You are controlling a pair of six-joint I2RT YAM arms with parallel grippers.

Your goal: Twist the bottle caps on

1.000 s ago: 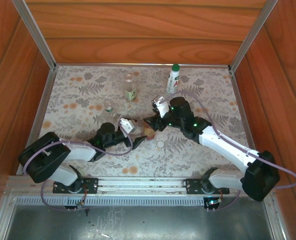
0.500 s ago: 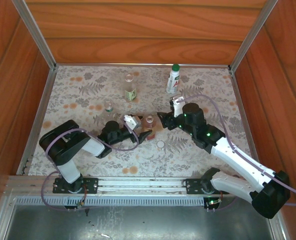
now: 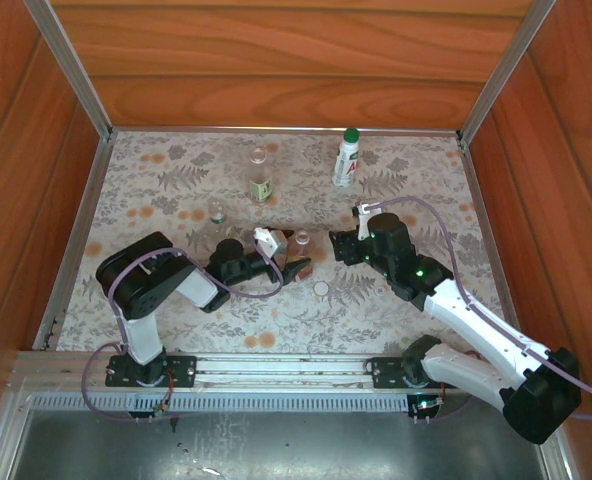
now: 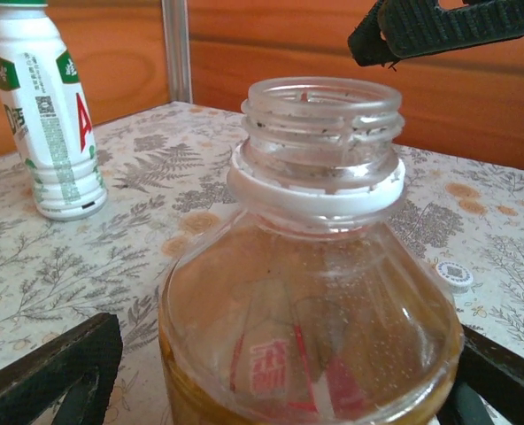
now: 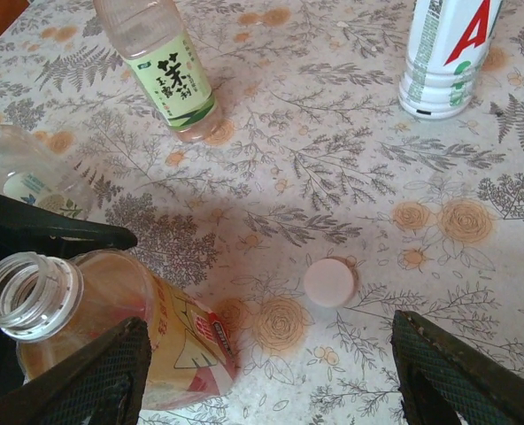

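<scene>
The amber bottle (image 4: 311, 310) with a red label has an open neck and no cap. It leans between the fingers of my left gripper (image 4: 280, 372), which is open around its body; in the top view this gripper (image 3: 294, 253) sits at the middle of the mat. My right gripper (image 5: 271, 381) hangs open just right of that bottle (image 5: 156, 328), with nothing in it. A white bottle cap (image 5: 329, 282) lies on the mat ahead of it. In the top view the right gripper (image 3: 338, 246) is right of the amber bottle (image 3: 301, 240), and the cap (image 3: 321, 288) lies nearer the arms.
A white bottle with a green cap (image 3: 347, 158) stands at the back. The clear bottle with a green label (image 3: 261, 182), uncapped, and the tiny clear bottle (image 3: 217, 212), with a green cap on, stand left of centre. Wooden walls enclose the flowered mat (image 3: 156, 300).
My right gripper has let the amber bottle go and drawn back to the right. My left gripper moved forward around the bottle, and the left arm folded upward.
</scene>
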